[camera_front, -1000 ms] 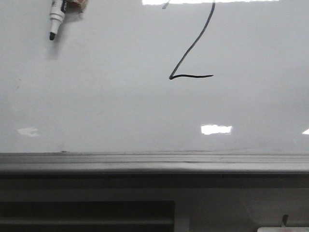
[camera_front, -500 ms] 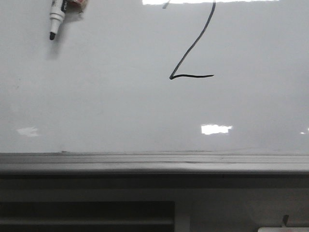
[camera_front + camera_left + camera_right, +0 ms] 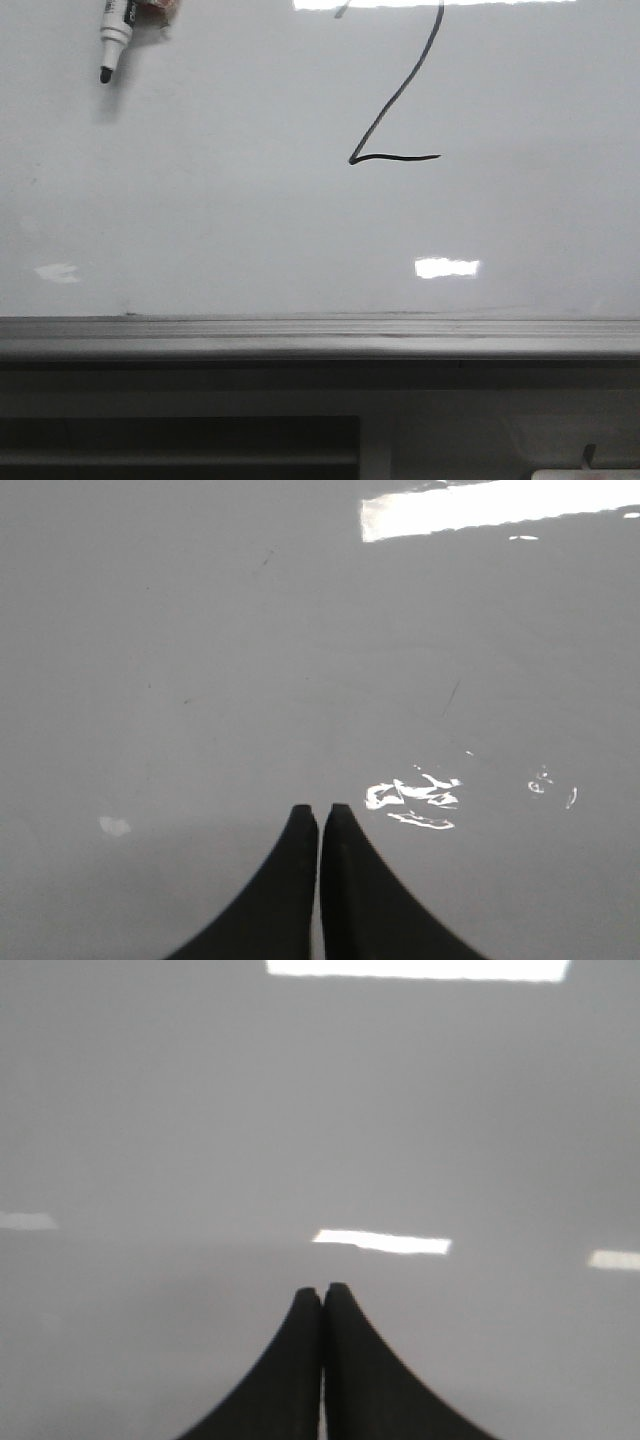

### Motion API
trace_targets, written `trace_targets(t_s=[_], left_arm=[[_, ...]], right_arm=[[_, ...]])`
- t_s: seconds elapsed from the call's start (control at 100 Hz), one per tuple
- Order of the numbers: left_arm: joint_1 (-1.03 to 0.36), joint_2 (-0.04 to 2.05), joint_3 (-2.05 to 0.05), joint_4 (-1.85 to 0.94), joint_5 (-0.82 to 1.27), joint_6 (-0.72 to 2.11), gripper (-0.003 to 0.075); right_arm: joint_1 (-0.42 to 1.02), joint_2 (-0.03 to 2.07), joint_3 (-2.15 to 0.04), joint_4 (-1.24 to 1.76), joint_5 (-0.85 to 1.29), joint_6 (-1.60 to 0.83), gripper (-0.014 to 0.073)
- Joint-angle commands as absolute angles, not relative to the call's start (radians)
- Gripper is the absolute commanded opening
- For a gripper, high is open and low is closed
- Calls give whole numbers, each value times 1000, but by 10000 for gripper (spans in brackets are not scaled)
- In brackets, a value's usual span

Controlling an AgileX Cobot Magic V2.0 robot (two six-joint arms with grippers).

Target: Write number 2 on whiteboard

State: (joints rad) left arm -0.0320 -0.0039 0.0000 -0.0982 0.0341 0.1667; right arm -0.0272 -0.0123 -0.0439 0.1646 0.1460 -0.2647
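Note:
The number 2 (image 3: 400,158) is drawn in thin black line on the whiteboard (image 3: 200,220), right of centre in the front view. Its curved top runs out of the picture's upper edge. A white marker pen with a black tip (image 3: 113,40) hangs tip-down at the upper left, in front of the board; what holds it is out of view. My left gripper (image 3: 320,808) is shut with nothing between its fingers, facing the bare glossy board (image 3: 200,630). My right gripper (image 3: 322,1287) is also shut and empty, over the bare board (image 3: 200,1110).
A grey metal ledge (image 3: 320,338) runs along the board's lower edge, with a dark slotted panel (image 3: 180,445) below it. Something orange-pink (image 3: 160,10) shows beside the marker at the top edge. Bright light reflections (image 3: 447,267) lie on the board.

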Motion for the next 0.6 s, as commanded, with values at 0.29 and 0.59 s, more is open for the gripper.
trace_targets(t_s=[0.29,0.59], left_arm=[[-29,-32,14,-99,-38,157,-20],[-29,-32,14,-99,-38,157,-20]], right_arm=[[-79,-25,39,25,36,-145,-53],[-79,-25,38,12,29,-145,-53]])
